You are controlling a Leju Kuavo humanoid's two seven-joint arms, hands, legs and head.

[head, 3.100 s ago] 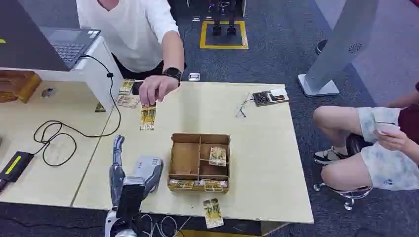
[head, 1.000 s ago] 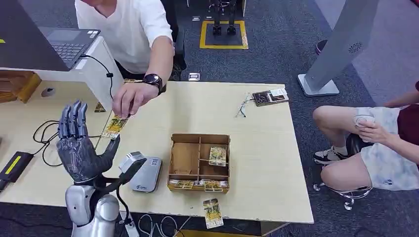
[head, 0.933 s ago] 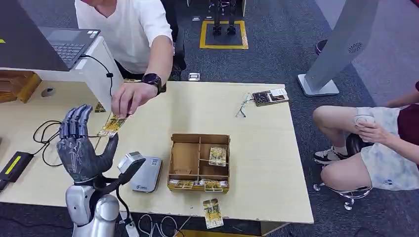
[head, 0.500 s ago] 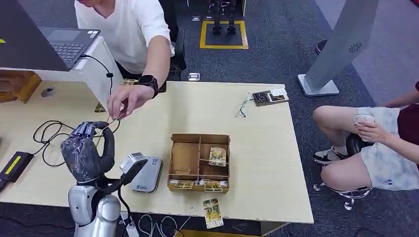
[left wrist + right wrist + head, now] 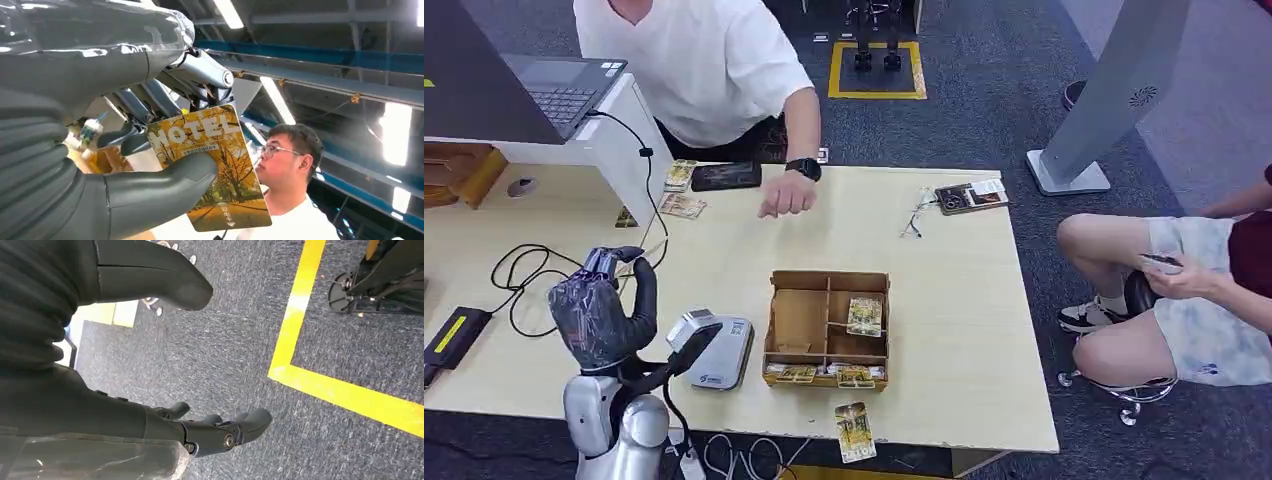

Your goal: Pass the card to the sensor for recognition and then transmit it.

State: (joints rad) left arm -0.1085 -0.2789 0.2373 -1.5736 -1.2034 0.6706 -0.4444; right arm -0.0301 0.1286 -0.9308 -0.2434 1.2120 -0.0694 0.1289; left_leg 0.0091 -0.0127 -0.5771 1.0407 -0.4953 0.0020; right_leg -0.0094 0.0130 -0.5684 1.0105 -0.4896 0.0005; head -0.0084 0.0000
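1. Since 0.5 s ago the person's hand (image 5: 786, 195) has let go of the motel key card (image 5: 212, 165) and drawn back across the desk (image 5: 944, 290); it now rests near the far edge, well apart from the left robot hand (image 5: 602, 312).

2. Left robot hand: raised above the near left part of the desk, clamped on the card. The left wrist view shows the thumb pressing the printed face while the darker fingers (image 5: 150, 97) back it from behind (a pinch, so most of the card sticks out free, which I judge suits presenting it flat to a reader).

3. The card is yellow with an autumn-tree picture and the word MOTEL; in the head view it is seen nearly edge-on, a thin sliver between the thumb and fingertips.

4. Card reader (image 5: 716, 352): a grey box lying on the desk just beside the left robot hand, between it and the wooden divided tray (image 5: 828, 328). Its place close to the hand makes for a short move to the sensor, which looks like the next step.

5. The tray holds more cards in its compartments, and 1 card (image 5: 854, 430) lies at the near desk edge; a small stack (image 5: 680, 176) and a dark phone (image 5: 724, 176) sit at the far side, likely the person's supply.

6. Right robot hand (image 5: 210, 432): hanging over carpet with a yellow floor line, holding nothing, fingers loosely extended.
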